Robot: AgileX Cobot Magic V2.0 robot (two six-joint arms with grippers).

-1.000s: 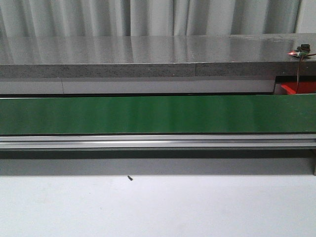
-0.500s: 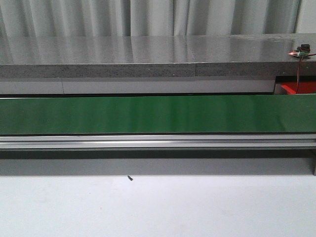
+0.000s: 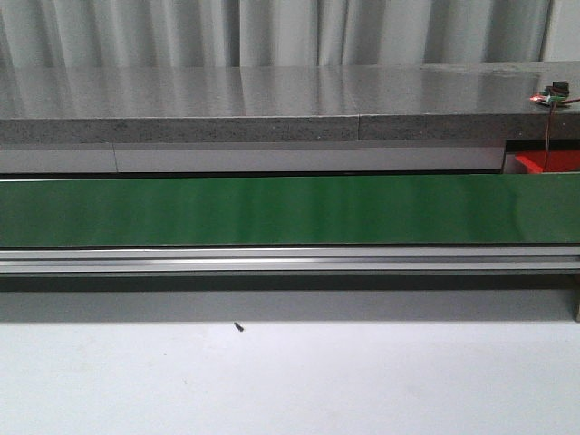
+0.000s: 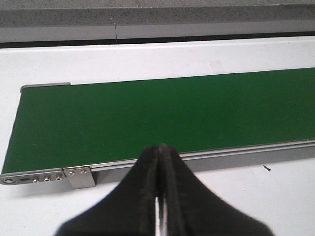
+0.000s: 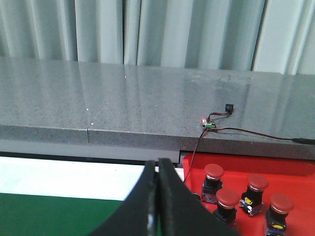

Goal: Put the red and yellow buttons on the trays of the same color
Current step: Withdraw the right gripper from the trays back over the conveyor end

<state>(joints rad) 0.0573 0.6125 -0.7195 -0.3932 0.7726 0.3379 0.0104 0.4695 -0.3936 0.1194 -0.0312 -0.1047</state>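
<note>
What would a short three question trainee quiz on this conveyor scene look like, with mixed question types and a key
1. True or false: a button is riding on the green conveyor belt.
2. How many red buttons show in the red tray in the right wrist view?
3. The left end effector is: A) open, B) shut, C) shut on a button.

Key: 1 false; 2 four; 3 B.

Each pincer [image 4: 160,196] [image 5: 156,196] has two black, straight fingers tapering to narrow tips.
</note>
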